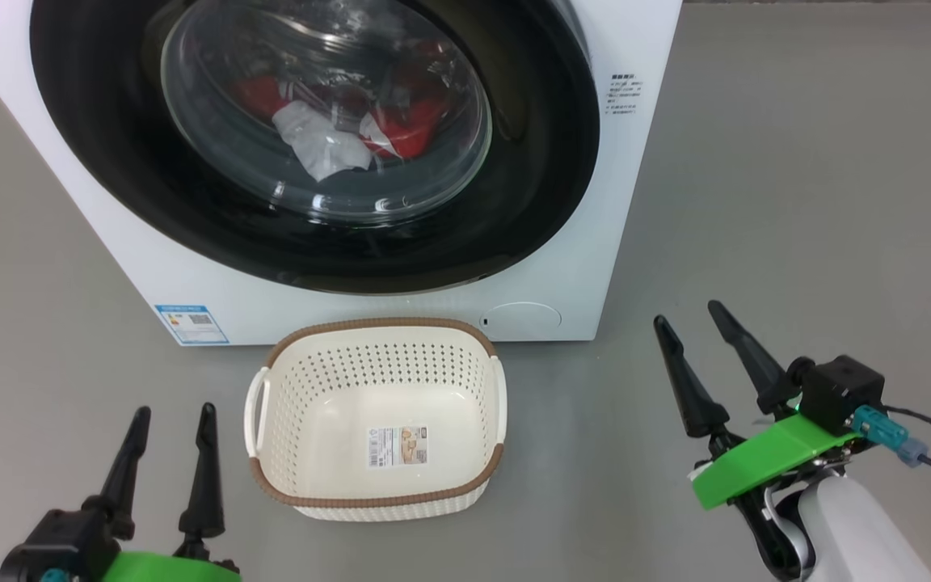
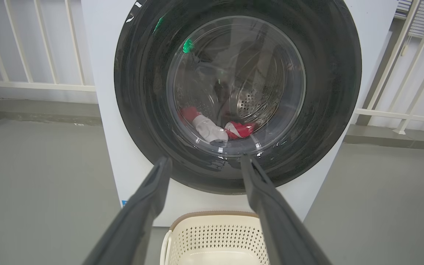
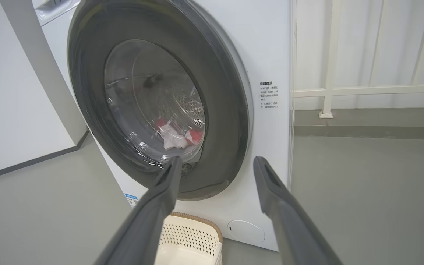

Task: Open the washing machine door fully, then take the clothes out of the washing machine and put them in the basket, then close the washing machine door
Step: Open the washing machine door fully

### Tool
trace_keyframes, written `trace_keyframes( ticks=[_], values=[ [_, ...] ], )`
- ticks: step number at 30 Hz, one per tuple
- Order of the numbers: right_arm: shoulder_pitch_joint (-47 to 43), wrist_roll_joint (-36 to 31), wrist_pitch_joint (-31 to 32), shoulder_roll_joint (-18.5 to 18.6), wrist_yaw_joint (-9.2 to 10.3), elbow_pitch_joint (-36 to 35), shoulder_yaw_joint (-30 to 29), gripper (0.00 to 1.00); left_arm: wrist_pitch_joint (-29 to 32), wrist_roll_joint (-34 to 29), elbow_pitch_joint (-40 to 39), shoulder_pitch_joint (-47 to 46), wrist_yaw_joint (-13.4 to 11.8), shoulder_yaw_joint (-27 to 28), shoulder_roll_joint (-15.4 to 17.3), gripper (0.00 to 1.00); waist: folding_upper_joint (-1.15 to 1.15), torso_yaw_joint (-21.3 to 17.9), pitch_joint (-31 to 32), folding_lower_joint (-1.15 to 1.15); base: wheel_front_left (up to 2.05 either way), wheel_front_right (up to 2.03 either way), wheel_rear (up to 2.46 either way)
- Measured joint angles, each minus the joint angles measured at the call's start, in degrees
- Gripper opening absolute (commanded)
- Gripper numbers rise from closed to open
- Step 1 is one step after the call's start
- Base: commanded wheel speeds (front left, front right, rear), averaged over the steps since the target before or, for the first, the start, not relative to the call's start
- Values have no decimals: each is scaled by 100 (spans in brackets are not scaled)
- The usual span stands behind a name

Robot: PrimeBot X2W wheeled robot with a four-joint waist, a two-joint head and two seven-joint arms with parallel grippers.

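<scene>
1. While the door [image 1: 530, 162] is sitting against the washer [image 1: 635, 202] front, the left gripper [image 1: 174, 411] and right gripper [image 1: 686, 314] are hanging either side of the basket [image 1: 377, 327], both spread wide and holding nothing.
2. Clothes [image 1: 320, 137] are lying low behind the glass.
3. Judgement: one finger should be hooking the rim's free edge and following the hinge arc, not pulling straight.
4. Door is facing the robot; being round, it is showing no long axis.

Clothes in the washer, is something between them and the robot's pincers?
Yes. The round door covers the washer's opening, and the clothes lie behind its glass. The left pincer and right pincer, both open, are out in front.
</scene>
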State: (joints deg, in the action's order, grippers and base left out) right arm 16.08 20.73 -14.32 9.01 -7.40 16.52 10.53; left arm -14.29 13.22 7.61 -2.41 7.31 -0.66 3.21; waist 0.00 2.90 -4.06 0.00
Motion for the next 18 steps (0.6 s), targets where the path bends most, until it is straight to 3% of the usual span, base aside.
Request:
trace_keyframes(
  ticks=[15, 18],
  values=[
    [637, 123, 0, 111, 0, -46, -334, 100, 0, 41, -62, -302, 0, 27, -21, 100, 0, 125, -427, 0, 0, 0, 0],
    [820, 455, -1, 118, 0, -99, -443, 100, 0, 42, -79, -363, 0, 31, -27, 100, 0, 159, -555, 0, 0, 0, 0]
  ],
)
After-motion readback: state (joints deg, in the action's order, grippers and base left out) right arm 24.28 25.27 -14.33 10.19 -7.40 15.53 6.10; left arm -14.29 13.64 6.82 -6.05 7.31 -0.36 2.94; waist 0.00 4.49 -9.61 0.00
